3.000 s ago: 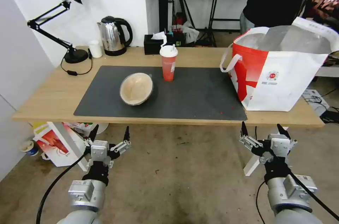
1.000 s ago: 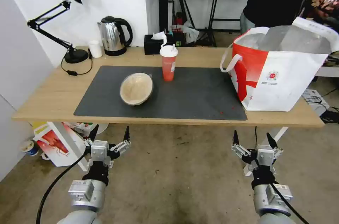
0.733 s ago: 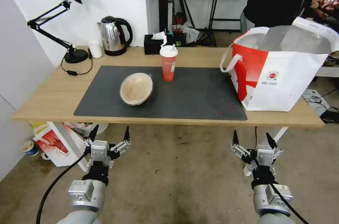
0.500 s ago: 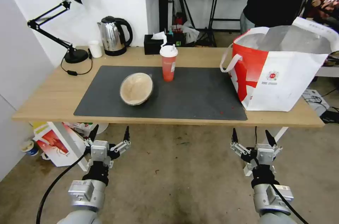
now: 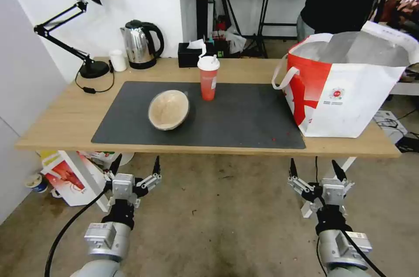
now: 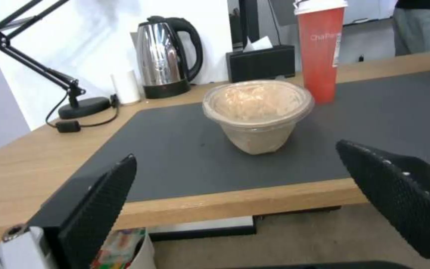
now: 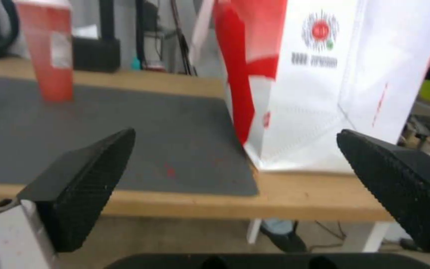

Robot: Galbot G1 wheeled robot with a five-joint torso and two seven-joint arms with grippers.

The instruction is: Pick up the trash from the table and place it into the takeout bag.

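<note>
Both hands parked below the worktop's front edge, fingers spread wide, holding nothing: left hand under the mat's left front corner, right hand under the front right stretch, lined up with the takeout bag.

Remaining trash sits mid-mat: lidded beige bowl, red cup just behind it toward the back edge. Bag stands open at the worktop's right end, silver lining up, ready for a drop.

Left wrist view shows the bowl upright on the mat with a clear lid. Right wrist view shows red flecks on the mat by the bag.
</note>
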